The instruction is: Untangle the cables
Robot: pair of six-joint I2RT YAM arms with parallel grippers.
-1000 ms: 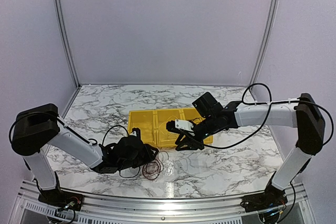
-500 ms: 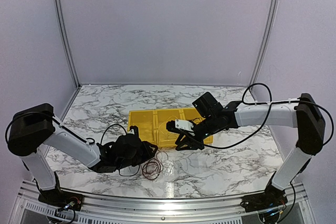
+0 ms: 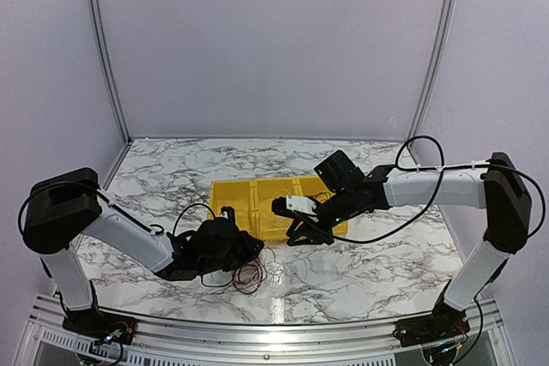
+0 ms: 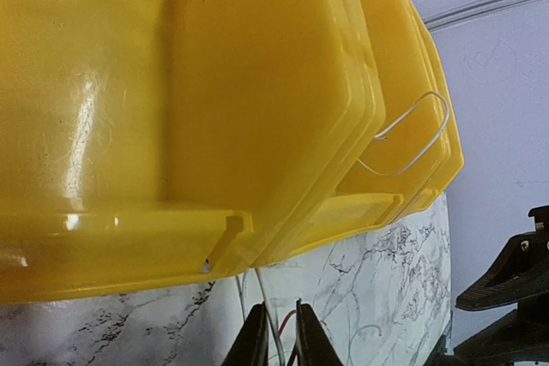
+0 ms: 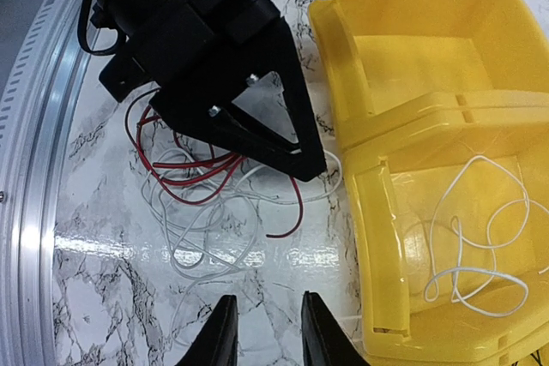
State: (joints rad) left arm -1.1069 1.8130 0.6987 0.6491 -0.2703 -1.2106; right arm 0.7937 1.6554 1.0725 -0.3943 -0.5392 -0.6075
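The cables are a loose tangle of thin red and white wires (image 5: 202,182) on the marble beside the yellow bin (image 5: 412,83); from above the tangle (image 3: 250,273) lies in front of the left arm. My left gripper (image 4: 276,342) is low over it and facing the bin wall (image 4: 214,126). Its jaws stand a narrow gap apart, with a white cable (image 4: 268,310) and a red one running between them. My right gripper (image 5: 270,332) hovers partly open near the loose wires by the bin's near corner, holding nothing. Another white cable (image 5: 480,246) lies looped inside the bin.
The yellow bin (image 3: 257,199) has several compartments and sits mid-table between the arms. My left gripper's black body (image 5: 206,57) covers part of the tangle. The table's metal front rail (image 3: 257,332) runs close in front of the wires.
My left gripper has shifted slightly toward the bin and its jaws have narrowed around the wires. The right arm has not visibly moved.
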